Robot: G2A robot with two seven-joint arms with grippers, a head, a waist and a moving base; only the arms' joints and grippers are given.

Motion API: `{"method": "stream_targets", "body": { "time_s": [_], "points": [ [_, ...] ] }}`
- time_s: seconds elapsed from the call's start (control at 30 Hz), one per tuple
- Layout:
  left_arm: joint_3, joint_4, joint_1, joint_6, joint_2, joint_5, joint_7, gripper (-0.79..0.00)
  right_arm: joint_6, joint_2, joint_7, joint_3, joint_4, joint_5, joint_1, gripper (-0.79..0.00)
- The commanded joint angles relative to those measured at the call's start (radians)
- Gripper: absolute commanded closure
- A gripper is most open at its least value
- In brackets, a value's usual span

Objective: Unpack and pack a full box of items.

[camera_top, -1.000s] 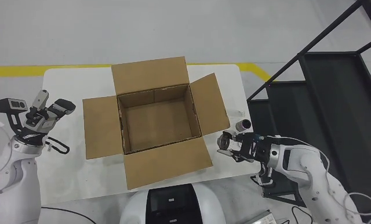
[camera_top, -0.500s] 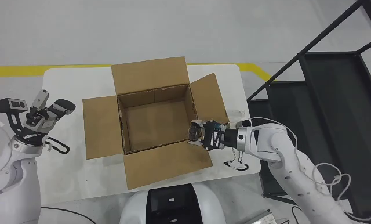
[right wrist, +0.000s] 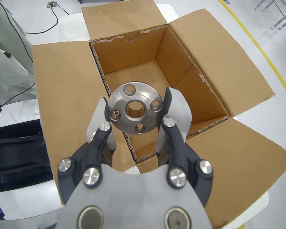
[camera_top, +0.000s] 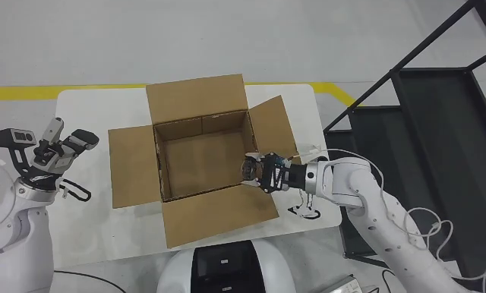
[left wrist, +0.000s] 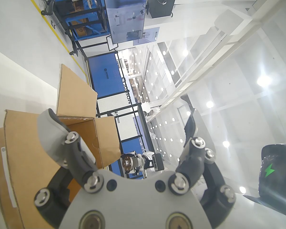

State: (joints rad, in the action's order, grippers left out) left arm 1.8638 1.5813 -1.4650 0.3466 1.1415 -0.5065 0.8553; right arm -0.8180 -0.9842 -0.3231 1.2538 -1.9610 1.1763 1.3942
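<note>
A brown cardboard box (camera_top: 209,160) is standing in the middle of the white counter (camera_top: 91,225), all four flaps folded outward: one is reaching toward the far edge, one toward the near edge, and one toward each side. The box is sitting squarely upright, and its bare brown floor (right wrist: 138,72) is showing in the right wrist view. The right hand (camera_top: 257,171) is reaching in from the counter's right edge, across the right flap, and is grasping a round grey metal disc (camera_top: 246,170) by its rim. In the right wrist view the two pale fingers (right wrist: 178,110) are pressing on opposite sides of the disc (right wrist: 146,116), which is showing a large centre hole and four smaller holes around it, its flat face turned back toward the wrist. The disc is hanging in the air above the box's opening, beside the right wall and closer to the near flap than to the far one, touching neither the cardboard nor the counter. The left hand (camera_top: 72,133) is sitting at the counter's left edge, well apart from the box's left flap, and is tilting upward. Its fingers (left wrist: 50,129) are released and spread wide apart in the left wrist view, with the box (left wrist: 26,158) beyond them. A thin cable (camera_top: 304,211) is looping under the right arm near the near right corner of the counter. A yellow floor line (camera_top: 334,88) is running past the far edge.
</note>
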Motion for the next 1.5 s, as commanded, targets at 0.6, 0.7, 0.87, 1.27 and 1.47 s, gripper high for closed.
{"method": "stream_targets", "body": {
  "time_s": [0.6,0.7,0.87,1.27,1.47],
  "points": [
    [0.0,0.0,0.0,0.0,0.0,0.0,0.0,-0.785,0.12,-0.1,-0.11,-0.387,0.268,0.113,-0.408,0.0],
    [0.0,0.0,0.0,0.0,0.0,0.0,0.0,-0.785,0.128,-0.126,-0.127,-0.454,0.34,0.106,-0.468,0.0],
    [0.0,0.0,0.0,0.0,0.0,0.0,0.0,-0.785,0.142,-0.154,-0.137,-0.514,0.411,0.091,-0.518,0.0],
    [0.0,0.0,0.0,0.0,0.0,0.0,0.0,-0.785,0.142,-0.154,-0.137,-0.514,0.411,0.091,-0.518,0.0],
    [0.0,0.0,0.0,0.0,0.0,0.0,0.0,-0.785,0.171,-0.174,-0.221,-0.562,0.472,0.116,-0.537,0.0]
  ]
}}
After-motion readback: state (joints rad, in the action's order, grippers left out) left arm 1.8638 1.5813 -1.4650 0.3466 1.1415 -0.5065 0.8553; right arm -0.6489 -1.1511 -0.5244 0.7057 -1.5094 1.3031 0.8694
